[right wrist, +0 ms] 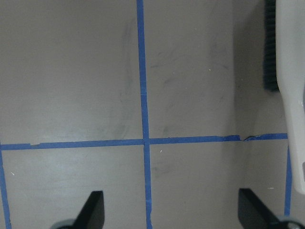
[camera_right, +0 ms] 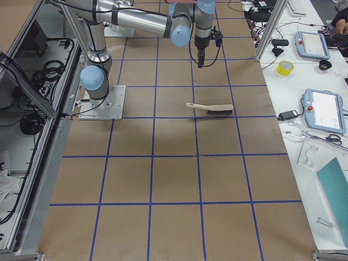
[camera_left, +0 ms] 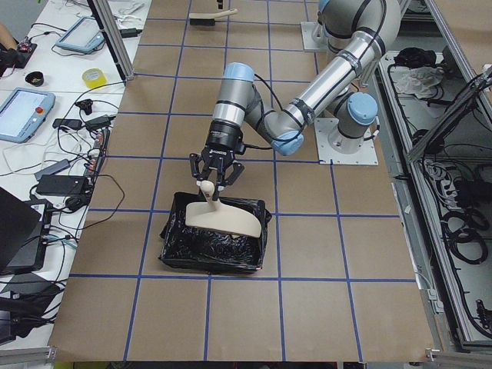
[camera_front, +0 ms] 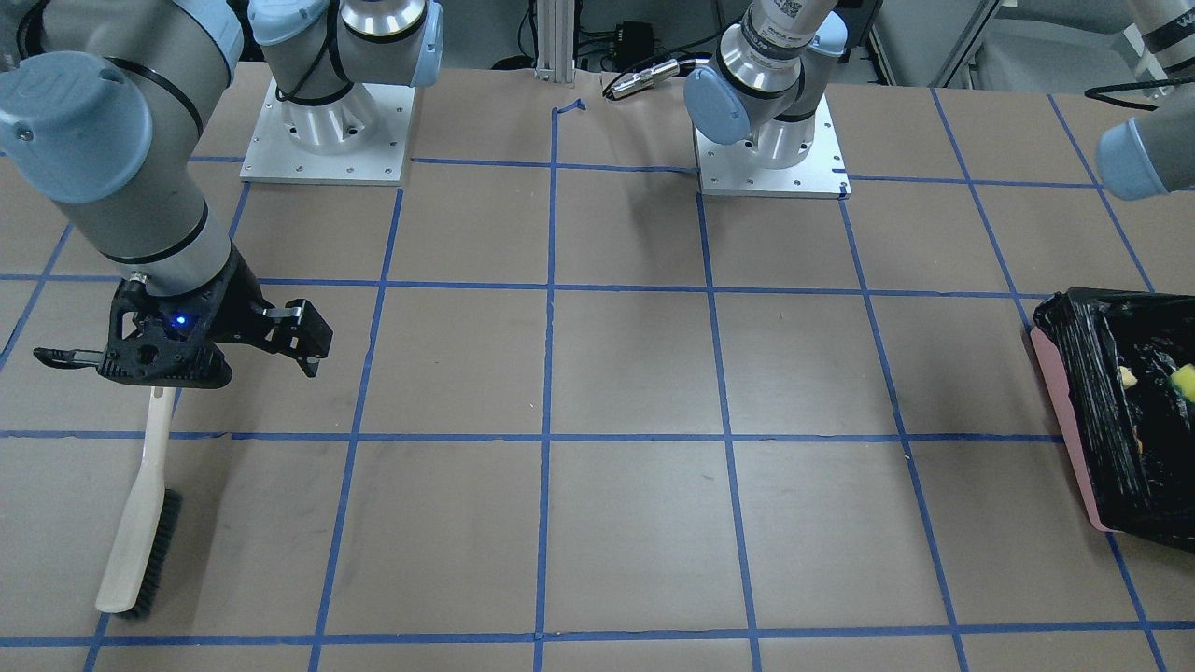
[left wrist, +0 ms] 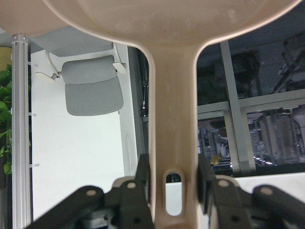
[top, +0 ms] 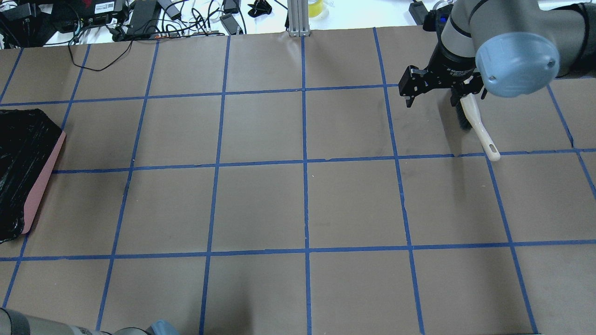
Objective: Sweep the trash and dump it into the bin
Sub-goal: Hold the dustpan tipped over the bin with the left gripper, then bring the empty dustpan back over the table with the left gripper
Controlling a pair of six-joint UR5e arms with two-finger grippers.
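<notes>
The bin [camera_front: 1064,411], pink with a black bag liner, sits on the table on my left side [top: 42,181]. Inside it lie pieces of trash: a yellow sponge block [camera_front: 1186,381] and a pale piece [camera_front: 1128,376]. My left gripper [camera_left: 213,183] is shut on the handle of the beige dustpan [camera_left: 219,219], which hangs tilted over the bin [camera_left: 207,260]; the left wrist view shows the fingers [left wrist: 205,183] clamping the handle [left wrist: 174,133]. My right gripper [camera_front: 182,359] hovers open and holds nothing, high above the table, near the brush.
The brush [top: 479,128] [camera_right: 209,107] lies flat at the far right of the table, handle pointing toward the robot; its bristles [right wrist: 270,52] show beside the right gripper [right wrist: 174,214]. Cables and devices line the table's far edge [top: 139,18].
</notes>
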